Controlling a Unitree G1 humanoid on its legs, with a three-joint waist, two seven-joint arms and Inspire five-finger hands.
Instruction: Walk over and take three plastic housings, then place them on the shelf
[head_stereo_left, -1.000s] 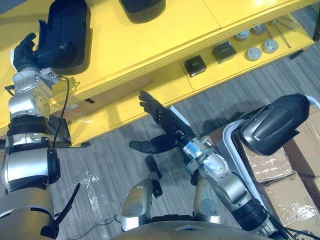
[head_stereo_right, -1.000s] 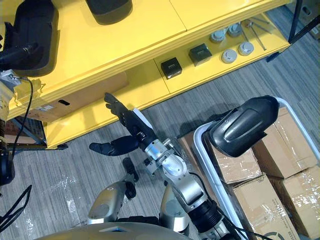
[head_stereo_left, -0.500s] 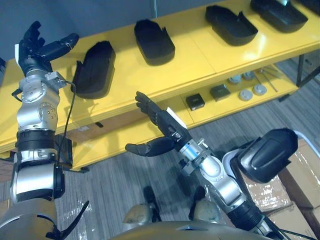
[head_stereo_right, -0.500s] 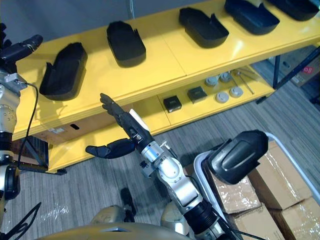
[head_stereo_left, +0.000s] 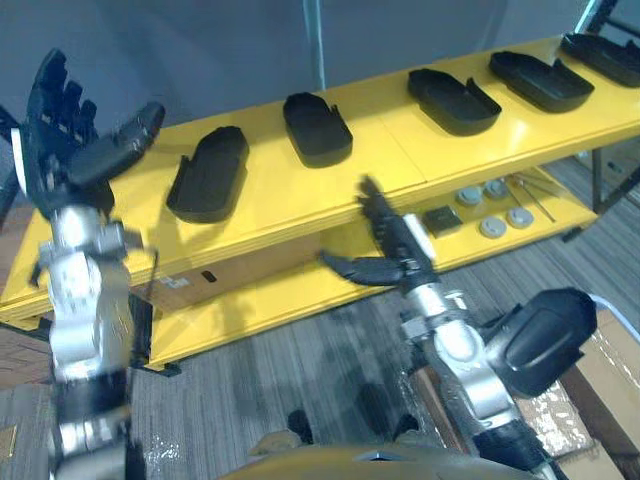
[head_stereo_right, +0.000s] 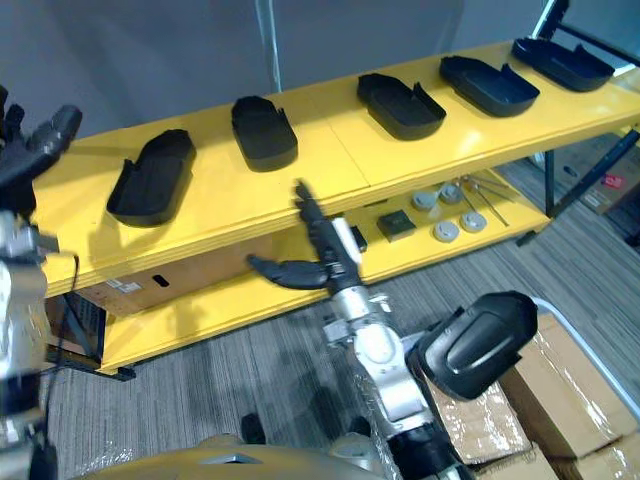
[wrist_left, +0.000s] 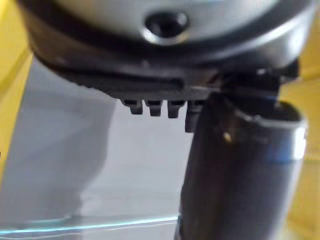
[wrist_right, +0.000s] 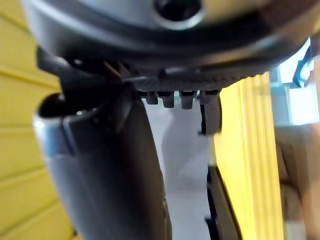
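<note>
The left hand was up high at the upper left of the frame, fingers spread wide and thumb out, gripping nothing. The right hand hung mid-frame in front of the yellow shelf, fingers straight and thumb jutting sideways, also empty and touching nothing. Five black plastic housings lay in a row along the shelf's top board, from left of centre out to the upper right corner, well apart from each other. At the lower right another dark housing rested on cardboard boxes, just beside the right forearm
</note>
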